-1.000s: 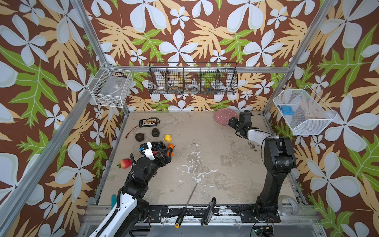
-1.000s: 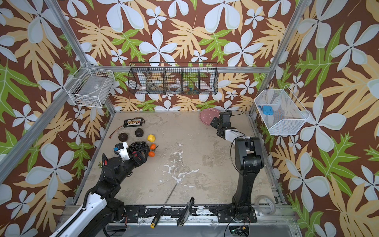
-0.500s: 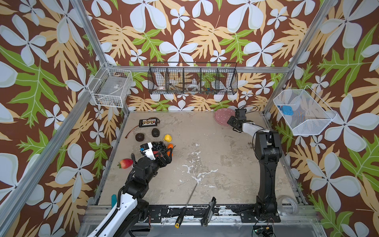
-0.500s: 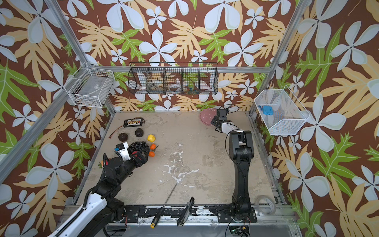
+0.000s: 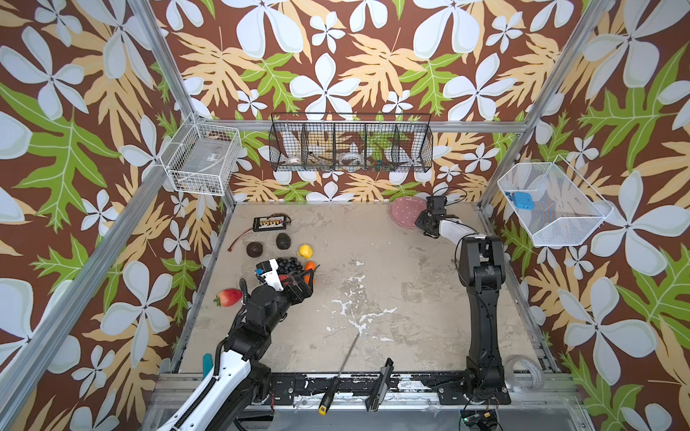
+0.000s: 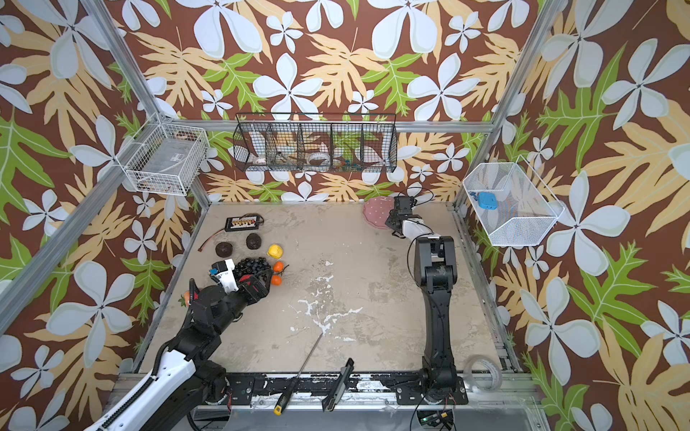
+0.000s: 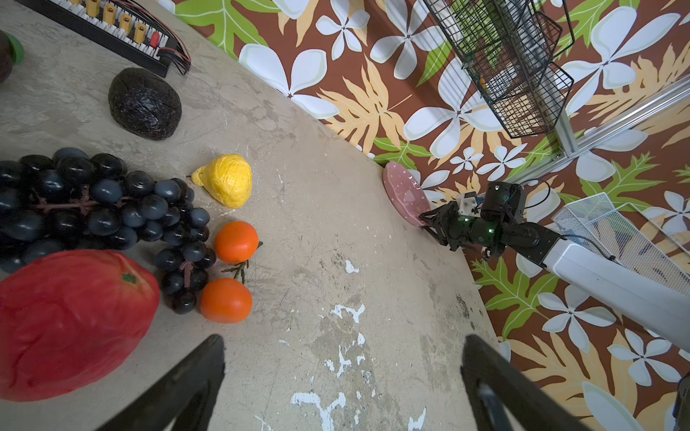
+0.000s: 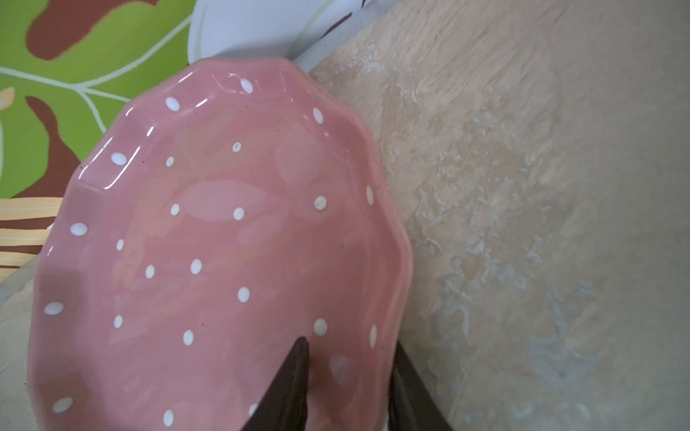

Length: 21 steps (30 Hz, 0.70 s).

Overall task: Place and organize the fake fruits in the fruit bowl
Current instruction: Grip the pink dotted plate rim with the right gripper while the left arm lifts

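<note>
The fruit bowl (image 5: 405,213) lies empty in the far right corner of the table (image 5: 392,298), close by the back wall and well apart from the fake fruits, which all lie on the far left; so the step in hand looks to be fetching the bowl, not yet filling it; the right gripper (image 8: 350,341) has its jaws set narrowly astride the scalloped rim, one finger inside the dish and one outside, yet whether they truly pinch it or merely flank it I cannot tell; the next move, as I judge it, calls for a firm bite on that thin glazed edge, then a low drag or lift toward the fruit, gently, since a shallow dish held by one edge may tip or slip; the left gripper (image 7: 343,373) hovers spread wide and empty at the near side of the cluster, just beside the red apple (image 7: 74,321); next to the apple lies the dark grape bunch (image 7: 93,201); the strawberry (image 5: 229,297) lies alone by the left edge; then the avocado (image 7: 145,108) near the black connector board (image 7: 112,26), the lemon (image 7: 227,181), and smallest an orange (image 7: 236,242) and a second orange (image 7: 226,300), both just beside the grapes
</note>
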Available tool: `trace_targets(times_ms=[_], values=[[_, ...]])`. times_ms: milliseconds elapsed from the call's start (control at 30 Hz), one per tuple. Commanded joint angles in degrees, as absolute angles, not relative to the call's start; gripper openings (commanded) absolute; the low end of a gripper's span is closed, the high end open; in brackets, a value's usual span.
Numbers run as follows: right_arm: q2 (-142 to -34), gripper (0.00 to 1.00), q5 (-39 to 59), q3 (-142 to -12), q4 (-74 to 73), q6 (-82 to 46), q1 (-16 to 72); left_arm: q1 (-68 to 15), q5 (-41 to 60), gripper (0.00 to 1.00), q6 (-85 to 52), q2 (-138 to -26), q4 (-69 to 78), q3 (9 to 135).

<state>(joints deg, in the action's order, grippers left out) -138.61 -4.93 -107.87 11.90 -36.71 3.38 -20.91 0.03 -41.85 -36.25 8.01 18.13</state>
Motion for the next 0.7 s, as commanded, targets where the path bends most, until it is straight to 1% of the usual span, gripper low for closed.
trace_targets(times_ms=[0, 267, 400, 667], values=[[-138.0, 0.24, -5.3, -106.5, 14.0, -35.5, 3.8, -20.9, -0.5, 1.0, -41.9, -36.5, 9.0, 18.1], [-131.8, 0.14, -5.9, -95.4, 9.0, -35.4, 5.2, -20.9, -1.0, 1.0, -41.7, -36.7, 9.1, 18.2], [-127.7, 0.12, -5.3, -89.1, 6.6, -35.3, 6.0, -20.9, -1.1, 1.0, -41.7, -36.8, 9.0, 18.1], [-116.3, 0.11, -6.4, -71.2, -0.8, -34.3, 10.2, -20.9, -1.9, 1.0, -41.8, -37.0, 8.1, 18.8]])
